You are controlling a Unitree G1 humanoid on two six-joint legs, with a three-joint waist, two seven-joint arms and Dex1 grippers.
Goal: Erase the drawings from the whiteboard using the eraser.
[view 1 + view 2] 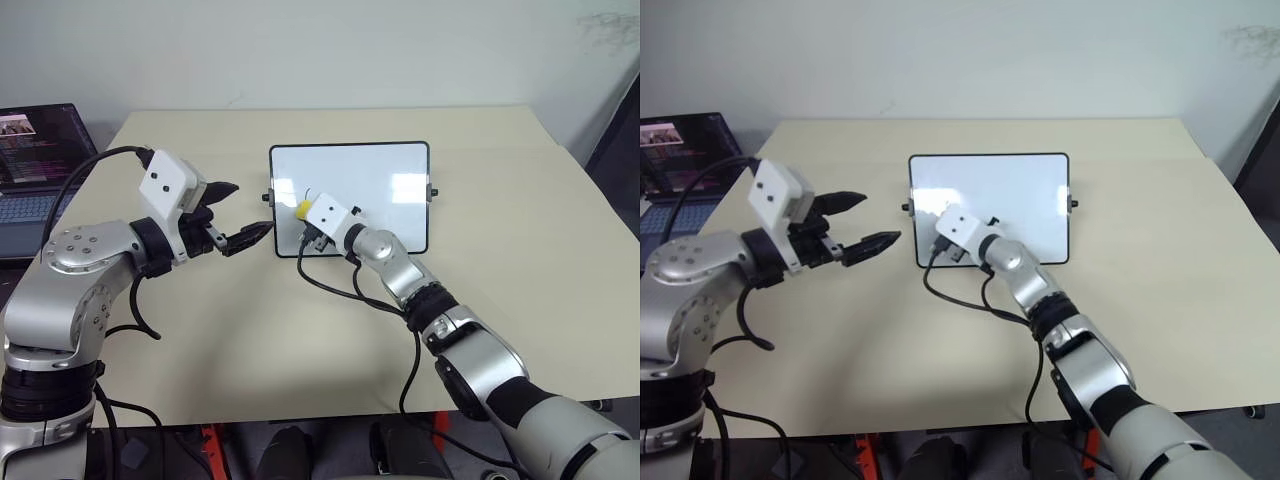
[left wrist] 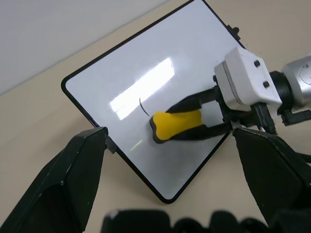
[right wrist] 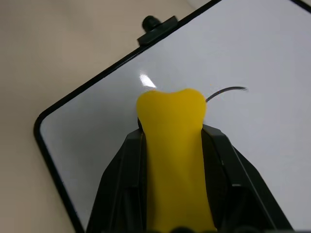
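**Operator:** Eraser (image 2: 177, 125) was on the whiteboard (image 1: 390, 165) when I logged this, pinched between the two black fingers of the right gripper (image 3: 175, 160), which was closed tight on its yellow body. It sat near the board's left end, toward the lower corner, dark underside facing the white surface. I could not say for certain that it was pressed flat.

**Observer:** And the drawings? How much was gone?

**Operator:** Most of it, as far as I could see. One thin curved black stroke (image 3: 226, 91) remained, just beside the eraser's rounded end. From the head cameras the rest of the board read as plain glossy white with window glare on it. I judged the job nearly finished, one remnant left to wipe.

**Observer:** Left arm doing anything?

**Operator:** Left gripper (image 1: 235, 215) hovered off the board's left edge over the table (image 1: 200, 340), fingers spread apart and holding nothing. It was close to the frame but not touching, from what the head views gave me. The board itself stood upright on the table, side knob (image 3: 153, 24) visible on its left frame.

**Observer:** What did the last bit call for?

**Operator:** My reading: a short pass of the eraser over that stroke, keeping pressure even so the board did not slide. A laptop (image 1: 35, 165) stood off to the far left, well apart from the work.
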